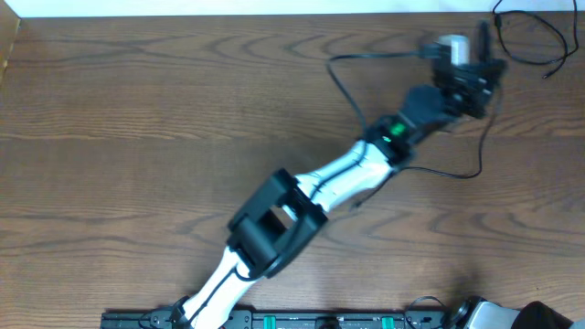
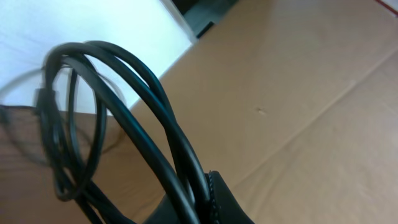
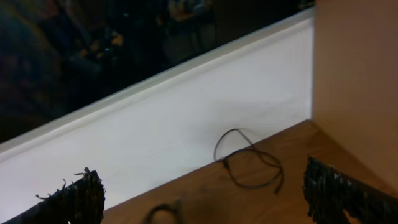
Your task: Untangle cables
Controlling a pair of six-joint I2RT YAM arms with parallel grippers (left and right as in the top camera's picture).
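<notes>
Wooden table (image 1: 137,137) fills the overhead view, with the left arm (image 1: 347,174) stretched toward two o'clock. The left gripper (image 1: 475,73) is clamped on a bunch of black cables (image 2: 124,106). Another loop (image 1: 530,37) lies at two o'clock. The right gripper (image 3: 202,186) hangs wide open, empty. Likely step: lifting the tangle. Next, the left gripper opens to let the cables go. No writing is readable.

Overhead camera: fixed above, facing straight down on the table (image 1: 137,119), a wide and distant view.

Left wrist camera: tilted and very close on the cables (image 2: 143,137) (mostly out of focus), with a tan side panel (image 2: 298,93) behind them.

Right wrist camera: high, looking across the tabletop to the white back wall (image 3: 205,118).

The right wrist and overhead views appear to share the far right corner and its loose cable loop (image 3: 249,160).
</notes>
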